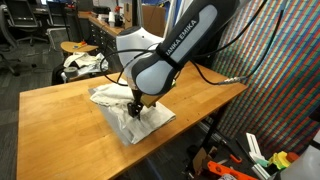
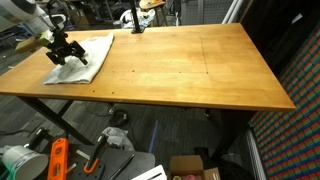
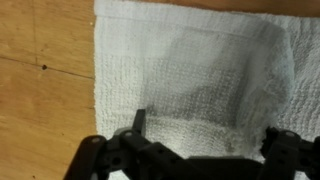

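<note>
The jaws stand wide open, holding nothing, over the white towel (image 3: 190,70) near a desk (image 2: 190,70) corner.

**Arm** (image 1: 178,52): one unit. Rounded, tube-like casings. The link above the claw is dark grey to black. The joint housing beside it, nearer the claw, is glossy white.

**Lettering** (image 1: 186,42): white capitals reading "FRANKA EMIKA" along the dark link above the claw.

**Cable** (image 1: 222,76): thin and black, leaving the arm behind the claw.

**Gripper** (image 1: 135,104): black throughout, with a blocky body and angular linkages. It shows in both exterior views.

**Tan fitting** (image 2: 46,38): a small, pale yellowish piece at the wrist, just above the claw. Its shape is too small to make out.

**Fingers** (image 3: 138,122): two, matt black, with hinged knuckle bars behind each and narrow tips. Screws cannot be told at this sharpness.
</note>
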Action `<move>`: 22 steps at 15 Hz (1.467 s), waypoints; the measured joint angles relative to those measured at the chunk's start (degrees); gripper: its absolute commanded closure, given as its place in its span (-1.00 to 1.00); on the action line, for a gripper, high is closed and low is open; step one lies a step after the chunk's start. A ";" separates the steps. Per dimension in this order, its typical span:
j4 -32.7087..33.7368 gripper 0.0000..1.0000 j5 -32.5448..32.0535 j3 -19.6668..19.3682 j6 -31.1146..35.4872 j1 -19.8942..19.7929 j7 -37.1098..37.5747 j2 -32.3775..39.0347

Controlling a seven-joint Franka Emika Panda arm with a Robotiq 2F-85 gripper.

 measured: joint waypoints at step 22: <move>-7.27 0.95 0.31 3.46 0.08 0.05 -5.72 -9.10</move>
